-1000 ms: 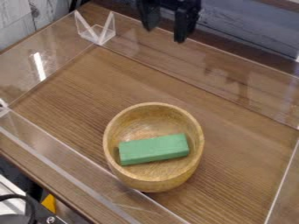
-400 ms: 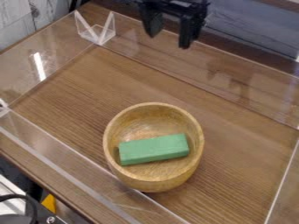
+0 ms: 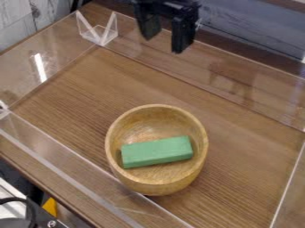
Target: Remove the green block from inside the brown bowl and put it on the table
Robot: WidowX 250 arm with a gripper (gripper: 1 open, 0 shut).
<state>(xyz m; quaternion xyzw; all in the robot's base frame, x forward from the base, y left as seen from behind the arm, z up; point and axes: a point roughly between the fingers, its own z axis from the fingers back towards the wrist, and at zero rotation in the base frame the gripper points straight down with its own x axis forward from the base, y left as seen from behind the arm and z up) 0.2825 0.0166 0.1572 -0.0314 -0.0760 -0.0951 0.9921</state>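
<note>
Up at the top edge of the view, the gripper (image 3: 166,36) hangs with its dark fingers pointing down and standing apart, nothing between them, well above and behind the brown bowl (image 3: 156,149). Only its lower part shows; the rest of the arm is cut off by the frame. Inside the bowl the green block (image 3: 156,152) lies flat on the bottom, its long side running roughly left to right. The bowl sits on the table (image 3: 107,89) toward the near side, with bare wood all around it, widest toward the far wall. Clear acrylic walls (image 3: 48,53) edge the tabletop. Compared with a second ago, the gripper has shifted slightly left in the view; bowl and block have not moved.
</note>
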